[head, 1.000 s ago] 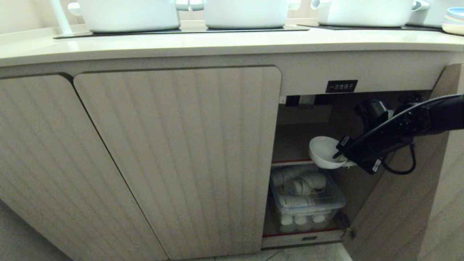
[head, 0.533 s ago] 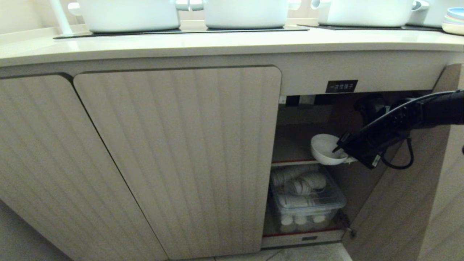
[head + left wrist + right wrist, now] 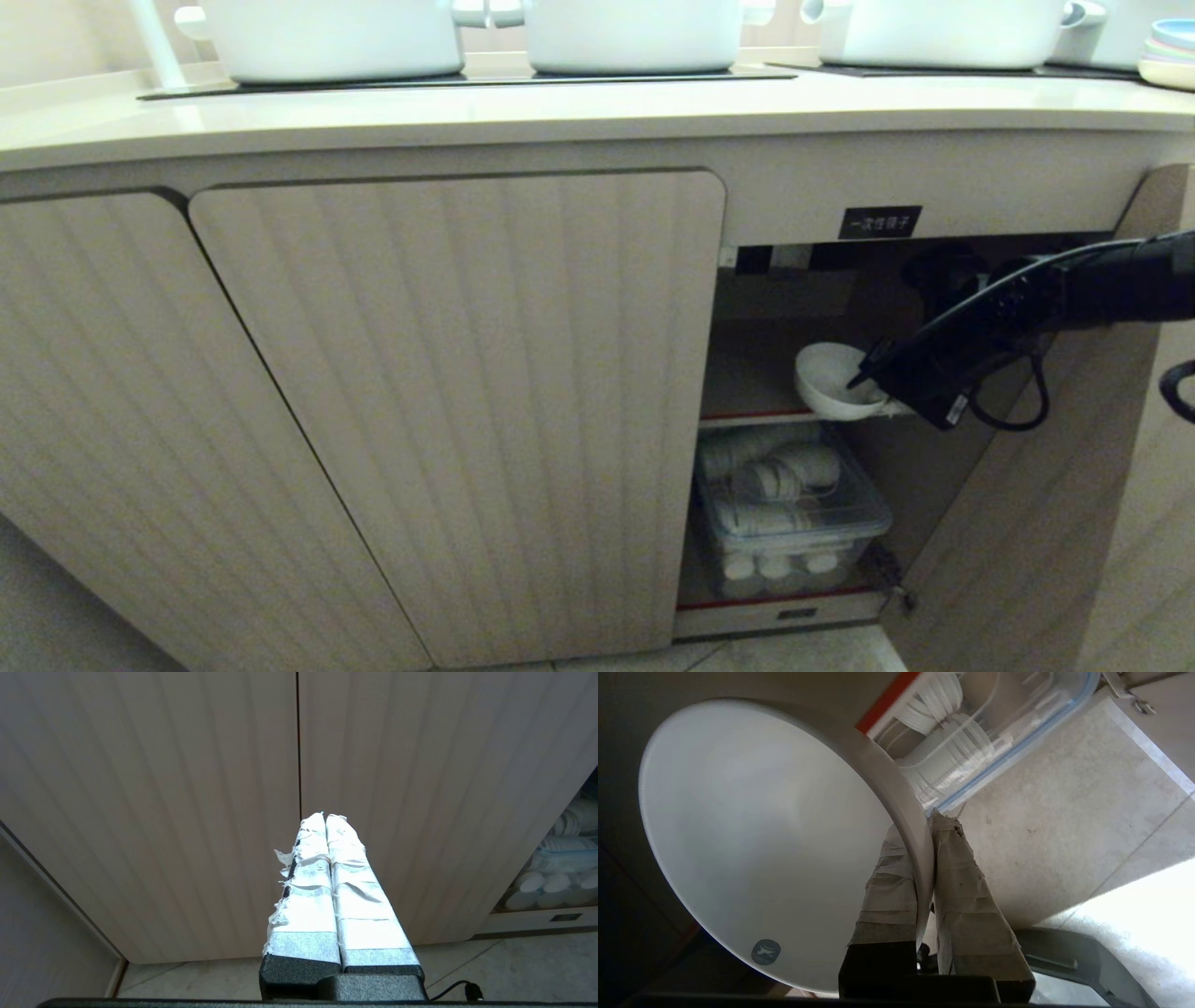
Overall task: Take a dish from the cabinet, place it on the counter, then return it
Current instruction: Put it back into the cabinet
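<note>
dish (image 3: 826, 378): small white glossy bowl, tilted, over red-edged upper shelf's front edge (rim pinched) | cabinet (image 3: 747, 364): labelled compartment, door open | counter (image 3: 560, 112): cream worktop above

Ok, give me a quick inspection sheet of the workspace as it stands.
Surface: cream counter, inset black cooktop panels.
Job's things: white bowl gripped by its rim, at the open cabinet's upper shelf.
Clutter: white pots, stacked plates; clear lidded bin of white items on the lower shelf.
Grippers: right gripper shut on the bowl's rim; left gripper shut, idle before closed doors.
Cables: black cable looping under right wrist.
Surroundings: fluted doors, tiled floor.
</note>
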